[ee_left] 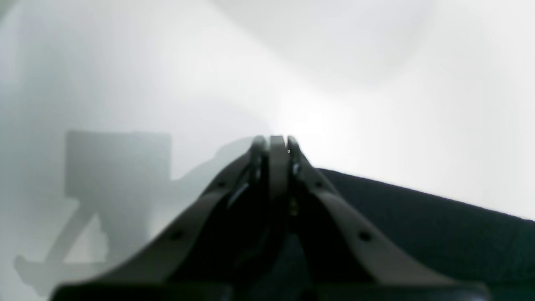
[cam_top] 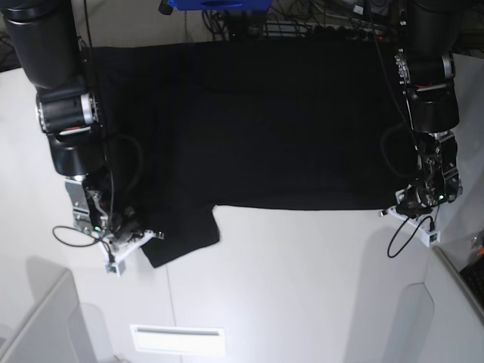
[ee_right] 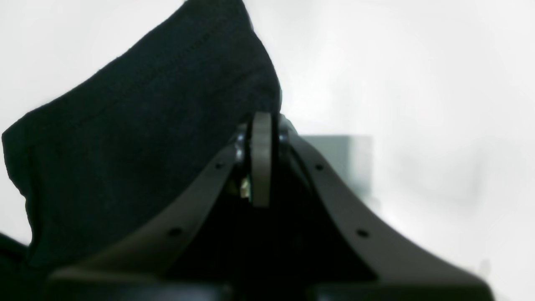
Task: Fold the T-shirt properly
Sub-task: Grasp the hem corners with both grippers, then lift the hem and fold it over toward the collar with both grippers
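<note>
The black T-shirt (cam_top: pixel 249 128) lies spread on the white table (cam_top: pixel 302 287), plain side up, with one sleeve (cam_top: pixel 181 238) sticking out at the lower left. My right gripper (cam_top: pixel 151 236) is low at that sleeve's outer edge. In the right wrist view its jaws (ee_right: pixel 262 121) are shut, with the black cloth (ee_right: pixel 138 138) bunched against the tips. My left gripper (cam_top: pixel 395 210) is at the shirt's lower right corner. In the left wrist view its jaws (ee_left: pixel 276 142) are shut, and the cloth (ee_left: pixel 418 234) runs off from its right finger.
The table's front edge carries a white label strip (cam_top: pixel 178 340). Cables (cam_top: pixel 76 234) trail beside both wrists. Blue equipment and wires (cam_top: pixel 219 6) lie behind the shirt's far edge. Grey panels (cam_top: pixel 45 325) rise at both front corners.
</note>
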{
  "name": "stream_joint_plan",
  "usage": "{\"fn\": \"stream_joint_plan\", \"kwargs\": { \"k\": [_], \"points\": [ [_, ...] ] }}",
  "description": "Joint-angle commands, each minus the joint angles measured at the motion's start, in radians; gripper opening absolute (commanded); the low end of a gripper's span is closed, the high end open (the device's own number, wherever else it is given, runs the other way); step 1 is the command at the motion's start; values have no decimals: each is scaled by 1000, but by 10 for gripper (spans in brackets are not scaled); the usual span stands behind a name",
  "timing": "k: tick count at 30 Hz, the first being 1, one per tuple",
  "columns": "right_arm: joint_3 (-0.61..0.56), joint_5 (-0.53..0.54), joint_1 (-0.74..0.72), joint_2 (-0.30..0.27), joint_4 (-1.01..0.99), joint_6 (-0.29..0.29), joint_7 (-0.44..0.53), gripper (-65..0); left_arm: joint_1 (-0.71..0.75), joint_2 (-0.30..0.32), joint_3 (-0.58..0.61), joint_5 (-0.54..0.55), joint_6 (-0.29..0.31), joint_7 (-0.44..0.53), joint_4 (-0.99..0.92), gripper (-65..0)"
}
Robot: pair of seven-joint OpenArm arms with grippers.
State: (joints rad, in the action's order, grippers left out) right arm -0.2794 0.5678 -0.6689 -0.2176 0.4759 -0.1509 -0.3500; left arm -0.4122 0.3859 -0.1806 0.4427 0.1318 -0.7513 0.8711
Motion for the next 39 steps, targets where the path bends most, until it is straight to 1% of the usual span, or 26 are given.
{"fn": "stream_joint_plan", "kwargs": {
  "k": [1, 3, 5, 8, 11, 15, 20, 24, 33, 36, 37, 39],
  "points": [
    [6, -1, -25, -12, 11, 1, 12, -650, -12, 11, -1, 5, 6, -26, 18, -650],
    [6, 1, -12, -15, 33, 1, 22, -650, -1, 12, -7, 5, 7, -29, 55, -650],
    [13, 1, 18, -16, 82, 1, 30, -650, 9, 12, -9, 5, 38, -30, 98, -650],
    [85, -4, 67, -16, 172, 1, 29, -650, 43, 12, -12, 5, 90, -32, 165, -650],
    [139, -5, 99, -29, 237, 1, -4, -650, 62, 14, -12, 5, 93, -32, 202, -650],
    [151, -5, 127, -36, 314, 1, -33, -650, 68, 11, -13, 6, 96, -73, 237, -650],
    [156, -5, 162, -36, 389, 1, -48, -650, 83, 3, -104, 6, 98, -139, 326, -650],
    [213, -5, 197, -35, 455, 1, -74, -650, 89, -8, -127, 6, 98, -176, 368, -650],
    [312, -4, 303, -35, 650, 1, -157, -650, 149, -6, -133, 6, 99, -176, 376, -650],
    [348, -4, 347, -33, 714, 1, -186, -650, 172, -2, -133, 6, 99, -176, 412, -650],
    [358, -4, 360, -33, 735, 1, -192, -650, 184, -2, -133, 6, 104, -176, 434, -650],
    [380, -2, 397, -33, 786, 1, -215, -650, 210, -2, -133, 8, 137, -178, 485, -650]
  ]
}}
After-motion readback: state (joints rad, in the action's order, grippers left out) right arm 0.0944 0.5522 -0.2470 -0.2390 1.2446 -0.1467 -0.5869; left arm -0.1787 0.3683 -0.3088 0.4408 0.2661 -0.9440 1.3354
